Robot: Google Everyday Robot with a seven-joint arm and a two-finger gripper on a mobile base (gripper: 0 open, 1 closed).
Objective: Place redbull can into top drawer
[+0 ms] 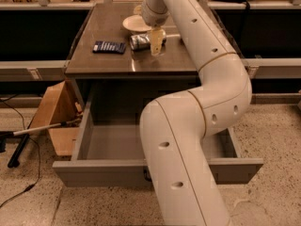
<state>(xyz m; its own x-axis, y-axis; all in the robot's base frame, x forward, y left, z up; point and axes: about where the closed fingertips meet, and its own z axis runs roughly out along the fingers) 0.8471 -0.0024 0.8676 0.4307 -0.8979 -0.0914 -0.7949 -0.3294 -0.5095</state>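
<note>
The redbull can [140,42] lies on its side on the dark tabletop [113,62], silver with blue patches. My gripper [156,42] points down at the can's right end, touching or nearly touching it. The arm reaches over from the front right and hides the middle of the scene. The top drawer [101,172] is pulled wide open below the table. The part of its grey inside that shows holds nothing. Its handle is mostly hidden behind my arm.
A flat dark blue packet [109,47] lies left of the can. A pale plate [134,23] sits behind the can. An open cardboard box [52,111] and a long stick [33,130] stand on the floor left of the drawer.
</note>
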